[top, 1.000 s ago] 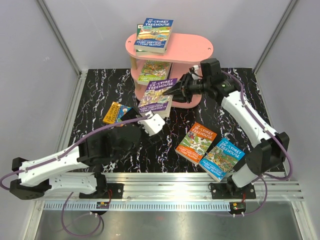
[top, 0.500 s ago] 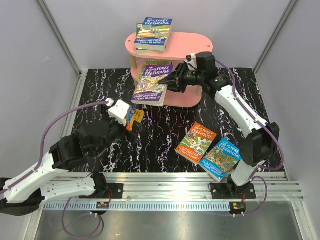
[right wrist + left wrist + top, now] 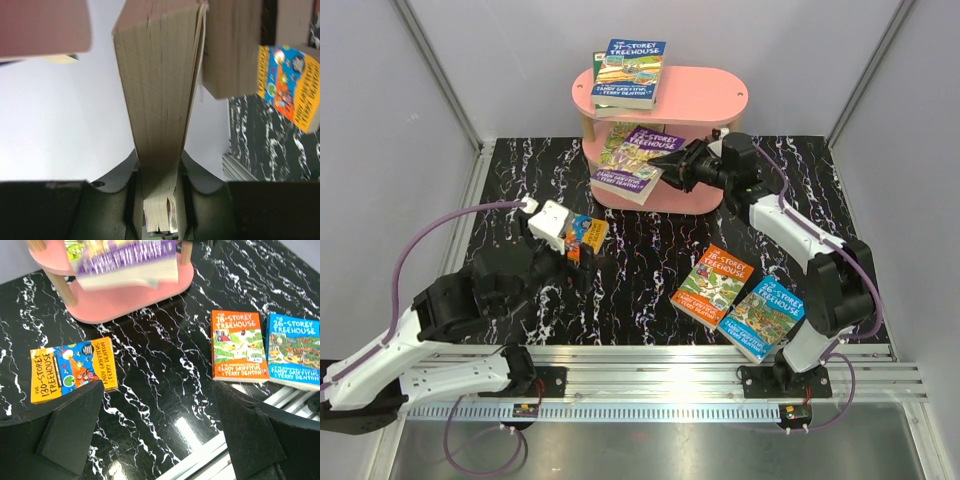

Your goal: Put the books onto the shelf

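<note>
Where the top view centres, right gripper (image 3: 670, 168) is clamped on purple book (image 3: 633, 160), tilted, partly onto shelf (image 3: 705, 92) middle tier. Left gripper (image 3: 575, 250), jaws wide and empty, hovers beside yellow book (image 3: 586, 233), left of centre; orange book (image 3: 713, 285) and blue book (image 3: 765, 318) lie lower right. Left wrist: purple book blurred at top edge, overhanging the shelf's front. Right wrist: pages pinched near one edge only, centre frame. Risk: released now, the overhang would likely tip it off; pushed on, a sagging corner may catch the tier's rim.
</note>
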